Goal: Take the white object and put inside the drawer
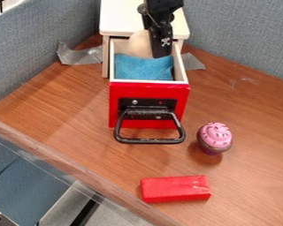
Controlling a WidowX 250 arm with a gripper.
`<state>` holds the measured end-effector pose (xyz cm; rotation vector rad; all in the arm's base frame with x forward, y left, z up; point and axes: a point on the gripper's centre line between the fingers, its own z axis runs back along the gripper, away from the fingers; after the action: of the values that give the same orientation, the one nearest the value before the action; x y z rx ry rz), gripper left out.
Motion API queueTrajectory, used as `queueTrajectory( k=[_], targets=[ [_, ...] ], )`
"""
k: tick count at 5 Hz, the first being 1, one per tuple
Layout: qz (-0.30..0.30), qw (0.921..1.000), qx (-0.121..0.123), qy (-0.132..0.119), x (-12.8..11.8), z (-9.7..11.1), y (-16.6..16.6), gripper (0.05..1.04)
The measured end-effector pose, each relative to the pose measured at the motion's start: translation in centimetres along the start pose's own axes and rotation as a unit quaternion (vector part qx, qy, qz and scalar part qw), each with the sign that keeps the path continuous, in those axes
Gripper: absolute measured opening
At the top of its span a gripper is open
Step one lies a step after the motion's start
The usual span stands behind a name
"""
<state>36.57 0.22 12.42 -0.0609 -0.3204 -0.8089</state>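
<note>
The black gripper [159, 35] hangs down at the top centre, over the back part of the open drawer [148, 92]. A rounded, cream-white object [140, 44] is directly left of the gripper's lower part, at the drawer's back end. Its right side is partly covered by the gripper, and whether it is gripped or resting cannot be told. The drawer has a red front, white walls and a black handle [150, 141]. Blue cloth-like material [143, 67] lines its floor.
The white-topped cabinet [121, 20] stands behind the drawer, with grey tape [79, 54] by its base. A pink-topped cupcake [215, 137] stands right of the handle. A red block [175, 189] lies near the front edge. Grey-blue panels border the table.
</note>
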Motion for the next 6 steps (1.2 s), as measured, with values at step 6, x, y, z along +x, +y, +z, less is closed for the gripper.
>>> queueTrajectory(
  k=[6],
  targets=[
    [0.054, 0.9984, 0.015, 0.010, -0.7, 0.8, -0.3, 1.000]
  ],
)
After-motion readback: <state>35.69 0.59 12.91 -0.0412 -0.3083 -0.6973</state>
